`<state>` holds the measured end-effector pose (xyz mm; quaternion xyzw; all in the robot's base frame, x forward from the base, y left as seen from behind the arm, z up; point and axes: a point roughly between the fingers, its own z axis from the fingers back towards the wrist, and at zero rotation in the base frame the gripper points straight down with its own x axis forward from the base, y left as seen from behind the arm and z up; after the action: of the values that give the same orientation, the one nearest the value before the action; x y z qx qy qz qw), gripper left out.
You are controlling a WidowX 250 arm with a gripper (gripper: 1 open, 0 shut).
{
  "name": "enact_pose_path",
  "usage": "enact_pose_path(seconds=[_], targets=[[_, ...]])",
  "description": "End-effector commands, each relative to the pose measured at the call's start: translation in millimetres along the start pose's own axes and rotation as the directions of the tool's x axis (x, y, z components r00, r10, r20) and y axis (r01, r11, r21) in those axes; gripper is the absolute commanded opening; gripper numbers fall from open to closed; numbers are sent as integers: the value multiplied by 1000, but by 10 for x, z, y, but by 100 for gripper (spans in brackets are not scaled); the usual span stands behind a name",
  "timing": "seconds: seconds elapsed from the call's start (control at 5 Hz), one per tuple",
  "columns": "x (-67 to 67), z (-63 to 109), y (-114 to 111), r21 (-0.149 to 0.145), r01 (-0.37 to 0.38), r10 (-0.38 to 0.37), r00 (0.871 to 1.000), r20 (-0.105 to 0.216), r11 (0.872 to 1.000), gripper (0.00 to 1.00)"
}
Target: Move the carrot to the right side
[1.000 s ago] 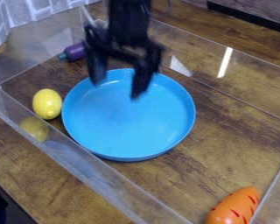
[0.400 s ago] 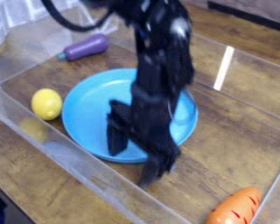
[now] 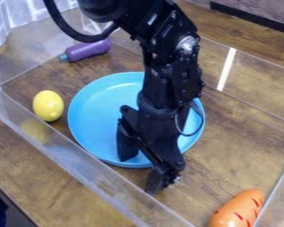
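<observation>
A dark wooden table point(image 3: 257, 106) with a worn, glossy grain carries everything. A clear plastic wall point(image 3: 74, 160) stands on it and fences the work area. A blue plate point(image 3: 91, 111) lies near the middle. A lemon point(image 3: 47, 105) sits just left of the plate, apart from it. An eggplant point(image 3: 85, 49) lies at the back left. A carrot point(image 3: 240, 210) lies at the front right corner, well apart from the plate

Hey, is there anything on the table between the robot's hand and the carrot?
No. In the camera view, only bare wooden tabletop separates the open hand from the carrot; the blue plate lies on the hand's other side.
</observation>
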<state>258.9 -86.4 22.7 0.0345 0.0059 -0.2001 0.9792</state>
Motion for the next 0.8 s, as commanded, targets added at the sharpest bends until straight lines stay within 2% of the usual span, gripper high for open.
enact_pose_path(seconds=[0.0,0.2,0.4,0.6], targets=[[76,106,-23,7,-3,2,999,39,1000,100],[120,122,-72,11,-6,6,999,43,1000,100],[62,63,10,13,9,-10,999,44,1000,0],[-9,36,53,18,37,-37,998,48,999,0]])
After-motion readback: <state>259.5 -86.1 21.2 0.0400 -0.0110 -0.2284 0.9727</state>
